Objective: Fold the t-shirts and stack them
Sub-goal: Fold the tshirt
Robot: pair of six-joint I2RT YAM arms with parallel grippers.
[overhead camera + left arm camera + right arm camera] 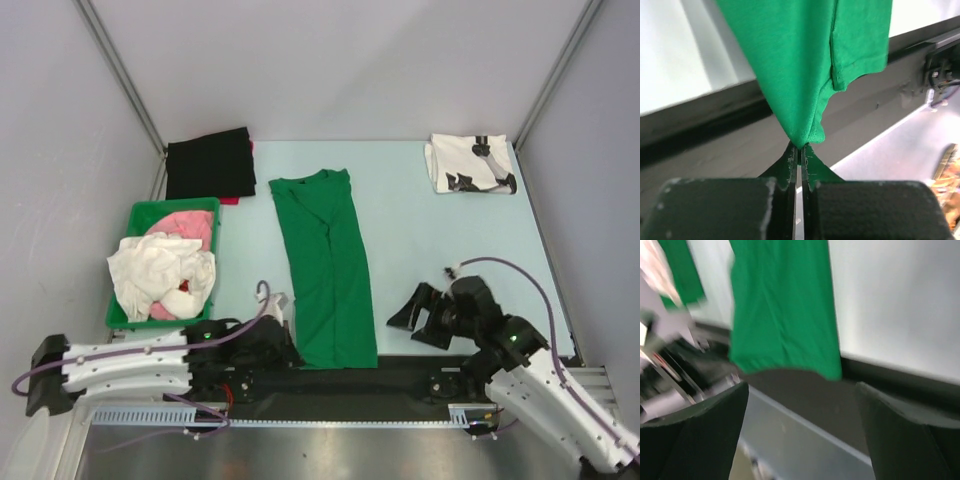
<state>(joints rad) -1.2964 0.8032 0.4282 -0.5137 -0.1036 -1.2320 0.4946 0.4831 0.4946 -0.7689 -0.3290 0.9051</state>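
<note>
The green t-shirt (325,265) lies folded into a long strip down the middle of the table. My left gripper (292,350) is at its near left corner, and in the left wrist view it (800,146) is shut on a pinched corner of the green cloth (805,65). My right gripper (413,318) is open just right of the shirt's near end, holding nothing. Its wrist view is blurred and shows the shirt's hem (782,315) beyond the wide-apart jaws (800,425). A folded white t-shirt with black print (472,163) lies at the far right corner.
A green basket (175,205) with white and pink cloth stands at the left. A folded black cloth (210,165) lies behind it. A black strip (400,375) runs along the table's near edge, and grey walls enclose the sides.
</note>
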